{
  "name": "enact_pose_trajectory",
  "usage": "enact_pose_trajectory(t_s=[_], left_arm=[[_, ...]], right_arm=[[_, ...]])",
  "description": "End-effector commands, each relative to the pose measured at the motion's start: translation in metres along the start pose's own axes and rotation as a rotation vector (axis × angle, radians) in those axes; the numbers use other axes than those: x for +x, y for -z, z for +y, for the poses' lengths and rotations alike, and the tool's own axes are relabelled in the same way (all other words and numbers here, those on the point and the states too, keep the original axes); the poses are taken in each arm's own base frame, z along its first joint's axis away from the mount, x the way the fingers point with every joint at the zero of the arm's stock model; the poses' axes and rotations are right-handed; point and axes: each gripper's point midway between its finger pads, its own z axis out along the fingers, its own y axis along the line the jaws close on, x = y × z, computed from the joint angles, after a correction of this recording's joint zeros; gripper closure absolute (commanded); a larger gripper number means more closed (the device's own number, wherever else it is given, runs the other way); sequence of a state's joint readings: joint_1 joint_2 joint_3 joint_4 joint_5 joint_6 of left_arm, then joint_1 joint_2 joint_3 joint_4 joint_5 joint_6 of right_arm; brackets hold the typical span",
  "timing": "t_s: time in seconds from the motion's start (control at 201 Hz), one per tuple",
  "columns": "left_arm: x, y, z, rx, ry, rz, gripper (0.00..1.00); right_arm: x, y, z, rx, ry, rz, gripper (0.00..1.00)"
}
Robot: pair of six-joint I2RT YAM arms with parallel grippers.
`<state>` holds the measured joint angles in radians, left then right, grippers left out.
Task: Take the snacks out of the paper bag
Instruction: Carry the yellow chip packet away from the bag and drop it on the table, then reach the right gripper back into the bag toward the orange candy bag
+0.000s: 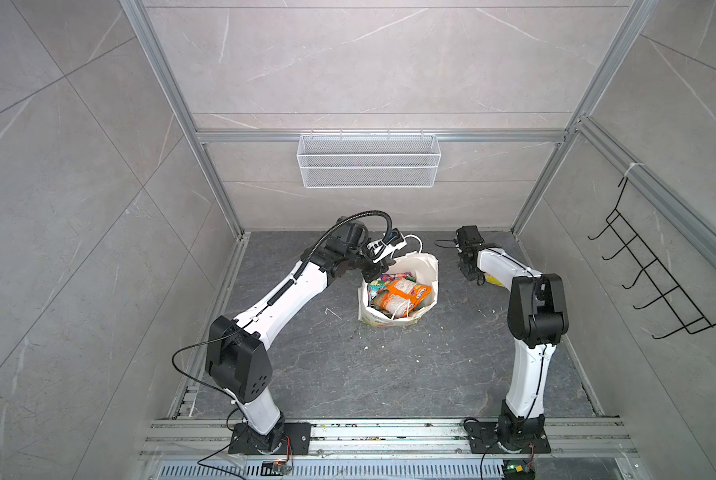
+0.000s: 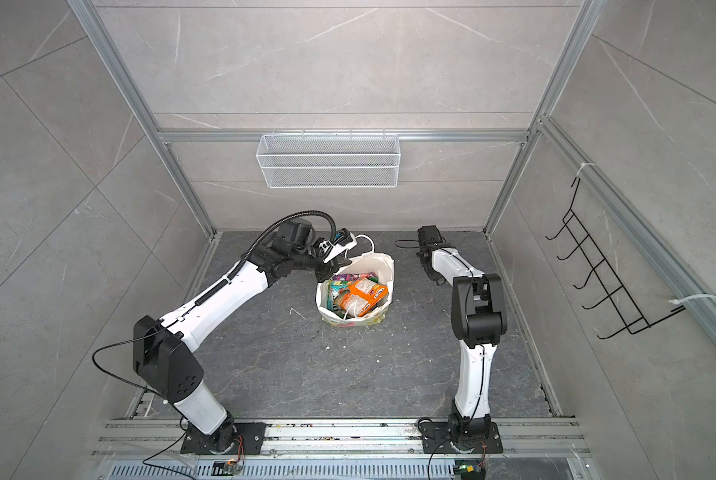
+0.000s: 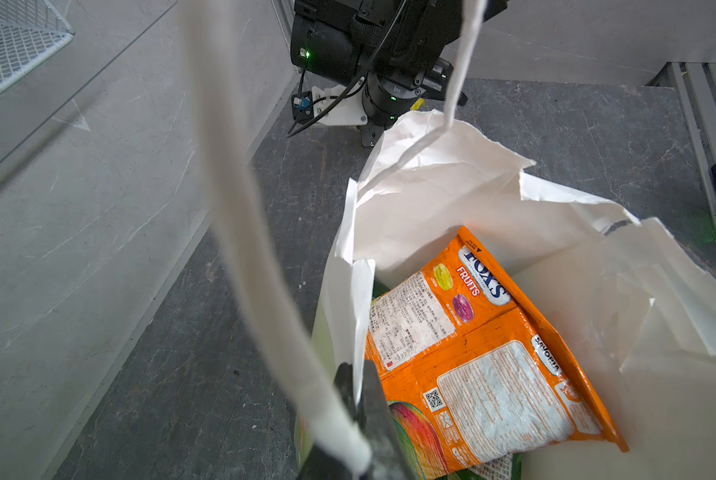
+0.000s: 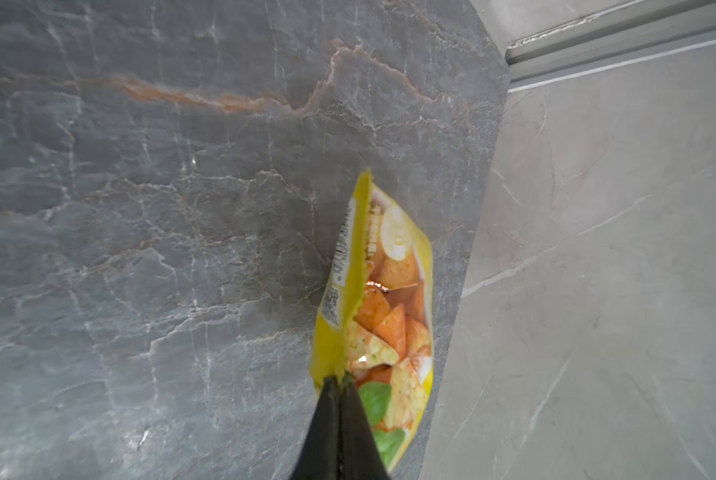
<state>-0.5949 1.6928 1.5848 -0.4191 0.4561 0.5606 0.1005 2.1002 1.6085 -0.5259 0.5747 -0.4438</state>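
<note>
The white paper bag (image 1: pixel 424 266) (image 2: pixel 383 266) stands open on the dark slate floor in both top views. Several snacks fill it, with an orange FOX'S pouch (image 1: pixel 406 293) (image 2: pixel 364 293) (image 3: pixel 493 353) lying on top. My left gripper (image 1: pixel 370 272) (image 2: pixel 325 274) (image 3: pixel 356 374) is shut on the bag's rim, next to a white cord handle (image 3: pixel 244 208). To the right of the bag, my right gripper (image 1: pixel 474 278) (image 4: pixel 339 378) is shut on the edge of a yellow snack pouch (image 1: pixel 495 280) (image 4: pixel 389 291). That pouch is low over the floor, close to the right wall.
A white wire mesh basket (image 1: pixel 368 166) (image 2: pixel 329 166) hangs on the back wall. A black wire hook rack (image 1: pixel 655 282) (image 2: pixel 597 270) hangs on the right wall. Small white scraps (image 1: pixel 333 313) lie on the floor left of the bag.
</note>
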Motion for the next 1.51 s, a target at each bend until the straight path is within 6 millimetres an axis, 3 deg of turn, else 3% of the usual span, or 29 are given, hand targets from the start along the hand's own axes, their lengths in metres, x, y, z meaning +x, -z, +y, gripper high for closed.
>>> enact_pose_trajectory(t_s=[0.0,0.129,0.274,0.438,0.572,0.771,0.846,0.926,1.035,1.17,1.503], left_arm=[[-0.030,0.005,0.000,0.021,-0.043,-0.086,1.00],[-0.030,0.004,0.001,0.021,-0.045,-0.089,1.00],[-0.029,0.002,0.001,0.025,-0.040,-0.089,1.00],[-0.031,0.003,-0.001,0.038,-0.035,-0.101,1.00],[-0.036,0.009,-0.005,0.049,-0.038,-0.113,1.00],[-0.038,0.018,-0.014,0.069,-0.043,-0.118,1.00],[-0.035,0.018,-0.018,0.081,-0.044,-0.117,1.00],[-0.034,0.019,-0.022,0.097,-0.040,-0.119,1.00],[-0.033,0.022,-0.028,0.120,-0.038,-0.128,1.00],[-0.034,0.026,-0.033,0.131,-0.037,-0.136,1.00],[-0.028,0.036,-0.045,0.137,-0.033,-0.140,1.00]], right_arm=[[-0.010,0.002,-0.011,0.030,-0.018,-0.019,0.62],[-0.014,0.012,-0.012,-0.010,-0.061,-0.035,0.48],[-0.028,0.056,-0.023,-0.117,-0.220,-0.139,0.45],[-0.045,0.150,-0.032,-0.396,-0.504,-0.350,0.47],[-0.049,0.248,-0.021,-0.728,-0.593,-0.613,0.56],[-0.013,0.356,-0.004,-1.020,-0.541,-0.839,0.71],[0.006,0.394,0.020,-1.130,-0.436,-0.889,0.73],[0.025,0.416,0.050,-1.168,-0.315,-0.883,0.74],[0.048,0.425,0.096,-1.202,-0.163,-0.810,0.78],[0.053,0.396,0.133,-1.202,-0.194,-0.675,0.83],[0.040,0.368,0.180,-1.084,-0.210,-0.554,0.84]])
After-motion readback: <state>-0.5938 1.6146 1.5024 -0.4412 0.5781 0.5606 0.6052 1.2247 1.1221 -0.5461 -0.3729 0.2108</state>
